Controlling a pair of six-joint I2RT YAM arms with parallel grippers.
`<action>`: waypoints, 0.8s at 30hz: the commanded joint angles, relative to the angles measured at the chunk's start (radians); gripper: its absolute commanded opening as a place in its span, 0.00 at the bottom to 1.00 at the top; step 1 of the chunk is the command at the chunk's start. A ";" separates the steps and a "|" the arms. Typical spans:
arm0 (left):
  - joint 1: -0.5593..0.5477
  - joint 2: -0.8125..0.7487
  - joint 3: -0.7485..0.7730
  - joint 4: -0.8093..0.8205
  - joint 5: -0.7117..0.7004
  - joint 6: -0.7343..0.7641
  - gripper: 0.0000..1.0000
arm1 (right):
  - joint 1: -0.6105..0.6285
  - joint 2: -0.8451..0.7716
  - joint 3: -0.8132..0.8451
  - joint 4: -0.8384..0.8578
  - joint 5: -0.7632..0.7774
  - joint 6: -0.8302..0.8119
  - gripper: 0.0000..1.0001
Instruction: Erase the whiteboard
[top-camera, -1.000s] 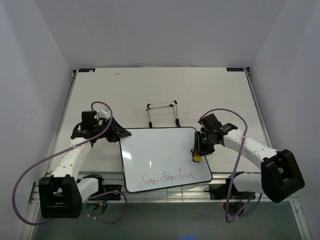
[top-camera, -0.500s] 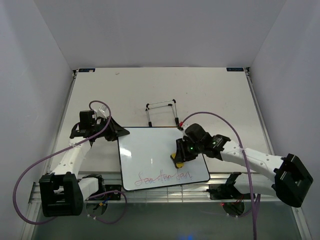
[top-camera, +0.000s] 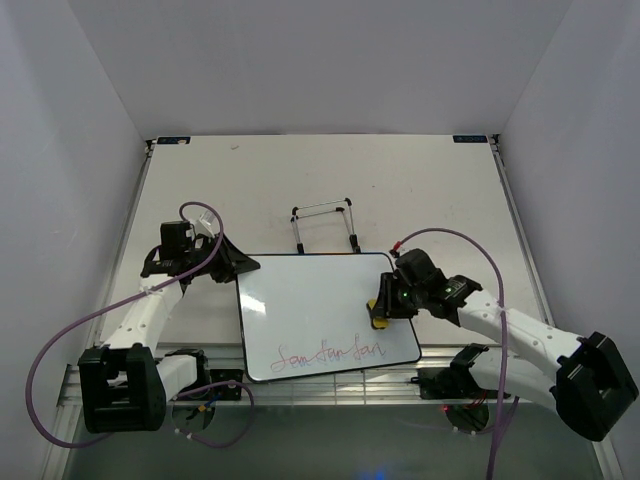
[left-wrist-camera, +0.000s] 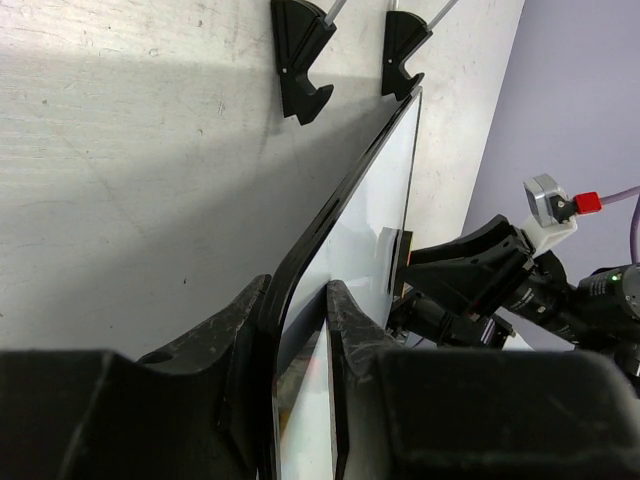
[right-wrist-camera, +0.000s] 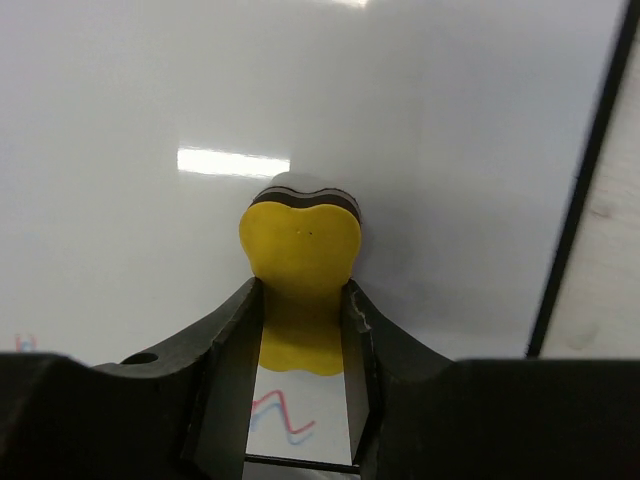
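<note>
The whiteboard (top-camera: 310, 300) sits tilted near the table's front, with a line of red cursive scribble (top-camera: 330, 353) along its near edge. My left gripper (top-camera: 243, 266) is shut on the board's far left corner; the left wrist view shows the black rim (left-wrist-camera: 330, 215) clamped between the jaws (left-wrist-camera: 297, 300). My right gripper (top-camera: 380, 312) is shut on the yellow eraser (top-camera: 378, 320), pressed to the board near its right edge, just above the scribble's right end. In the right wrist view the eraser (right-wrist-camera: 300, 270) sits between the fingers on the white surface (right-wrist-camera: 150, 100), with a red stroke (right-wrist-camera: 285, 415) below.
A thin silver wire easel stand (top-camera: 325, 228) lies just behind the board's far edge; its two black feet (left-wrist-camera: 300, 60) show in the left wrist view. Purple cables loop from both arms. Walls enclose the table on three sides.
My right gripper with the eraser swept left across the board, then came back right toward its right edge. The board shifted slightly. The left arm held still.
</note>
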 joint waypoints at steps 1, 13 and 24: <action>-0.009 -0.017 -0.002 0.015 -0.176 0.063 0.00 | -0.034 -0.031 -0.055 -0.246 0.064 -0.014 0.26; -0.009 -0.016 -0.005 0.014 -0.179 0.058 0.00 | 0.092 -0.215 -0.049 -0.180 -0.016 0.008 0.25; -0.050 -0.002 -0.008 0.017 -0.170 0.056 0.00 | 0.346 -0.199 0.086 -0.077 0.173 0.106 0.25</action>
